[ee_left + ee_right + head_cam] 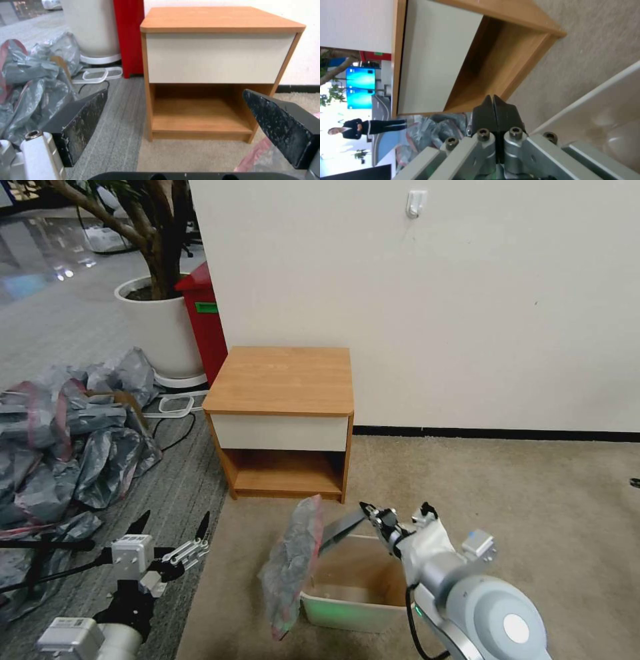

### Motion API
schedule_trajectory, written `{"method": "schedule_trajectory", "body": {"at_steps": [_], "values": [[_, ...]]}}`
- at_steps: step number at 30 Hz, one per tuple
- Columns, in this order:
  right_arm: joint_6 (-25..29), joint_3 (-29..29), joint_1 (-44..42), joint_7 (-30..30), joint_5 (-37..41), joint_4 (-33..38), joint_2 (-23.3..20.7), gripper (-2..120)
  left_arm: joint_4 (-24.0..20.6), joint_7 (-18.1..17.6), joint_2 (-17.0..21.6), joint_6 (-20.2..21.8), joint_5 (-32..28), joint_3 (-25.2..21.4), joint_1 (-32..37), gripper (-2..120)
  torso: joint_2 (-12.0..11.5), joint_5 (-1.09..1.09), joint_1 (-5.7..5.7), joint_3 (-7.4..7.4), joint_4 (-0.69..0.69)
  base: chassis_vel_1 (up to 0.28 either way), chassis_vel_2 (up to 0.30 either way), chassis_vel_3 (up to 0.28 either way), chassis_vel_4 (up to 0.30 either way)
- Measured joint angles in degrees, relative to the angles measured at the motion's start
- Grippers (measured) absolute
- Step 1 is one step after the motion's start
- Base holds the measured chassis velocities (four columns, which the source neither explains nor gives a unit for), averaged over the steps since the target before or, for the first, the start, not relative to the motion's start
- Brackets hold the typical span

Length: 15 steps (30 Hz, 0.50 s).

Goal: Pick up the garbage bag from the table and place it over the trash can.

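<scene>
- Head view: right gripper [364, 508] low over the can's [347, 607] far rim, fingers pinched together on a taut stretch of the bag [291, 567]
- Bag hanging off the can's left side, partly draped over that rim, grey with a pink edge at top and bottom
- Can on beige carpet [520, 500], just in front of the table [283, 380]; tabletop bare wood
- Left gripper [172, 527] low at the left, above grey floor [180, 493], fingers spread apart, holding nothing, well apart from the bag
- Heap of bags [67, 433] on the floor at the far left; white pot [163, 330] and red bin [203, 317] behind it, against the wall [433, 300]
- Left wrist view: two black fingers [83, 122] wide apart, framing the table's [216, 57] cream drawer front and open shelf
- Pink-edged strip of bag [256, 157] on the carpet by the far finger; heap [30, 82], pot [90, 27] and red bin [128, 37] beyond the near finger
- Right wrist view: black fingertips [486, 112] pressed flat together, seam closed; cannot tell from here what sits between them
- Cream wall of the can [603, 112] close beside the gripper, table [436, 57] shelf ahead, grey-and-pink plastic [430, 130] past the fingers
</scene>
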Motion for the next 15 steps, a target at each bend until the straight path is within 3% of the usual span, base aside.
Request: {"method": "schedule_trajectory", "body": {"at_steps": [6, 15], "values": [[-2.5, 2.96, -2.7, -4.84, -0.57, -0.33, -2.48, 0, 0.0, 0.0, -0.15, 1.16, -0.5, 0.42, -0.41, 100, 0.0, 0.0, 0.0, 0.0, 0.0, 0.0, 0.0, 0.0, 0.0], [-3.95, 3.96, -6.22, -7.43, -3.1, 0.31, -4.78, 0, 0.0, 0.0, -0.42, 1.37, -0.67, 0.65, -0.51, 100, 0.0, -0.01, 0.0, 0.0, 0.0, 0.0, 0.0, 0.0, 0.0]]}}
